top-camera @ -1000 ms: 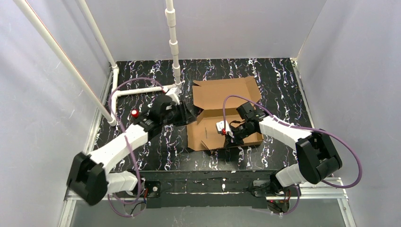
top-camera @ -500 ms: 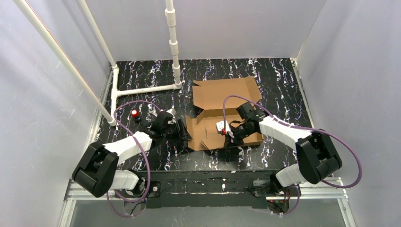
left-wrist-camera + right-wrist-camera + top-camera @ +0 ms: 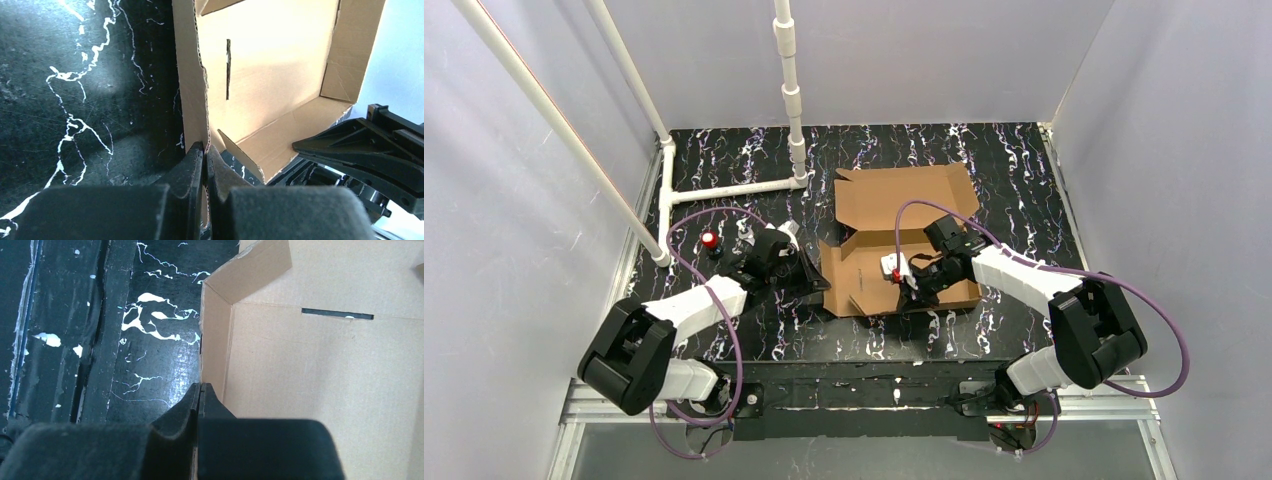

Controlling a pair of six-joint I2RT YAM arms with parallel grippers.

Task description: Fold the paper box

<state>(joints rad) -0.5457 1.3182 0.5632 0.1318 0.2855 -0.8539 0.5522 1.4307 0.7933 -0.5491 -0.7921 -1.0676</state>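
The paper box (image 3: 902, 285) is a brown cardboard tray in the middle of the table, its lid panel (image 3: 904, 195) lying flat behind it. My left gripper (image 3: 818, 281) is shut on the tray's left wall. In the left wrist view the fingertips (image 3: 199, 150) pinch that wall's corrugated edge (image 3: 191, 75), and a slit (image 3: 228, 70) shows in the floor beyond. My right gripper (image 3: 908, 294) reaches into the tray and is shut on its near wall. In the right wrist view its gripper (image 3: 200, 386) clamps the standing wall (image 3: 215, 345), next to the box floor (image 3: 325, 390).
A white pipe frame (image 3: 724, 190) lies at the back left of the black marbled table (image 3: 724, 160). A small red-topped object (image 3: 710, 240) sits left of my left arm. Grey walls close in both sides and the back.
My left arm came down at the tray's left side. Its gripper opened, then shut on the left wall. The right arm has not moved.
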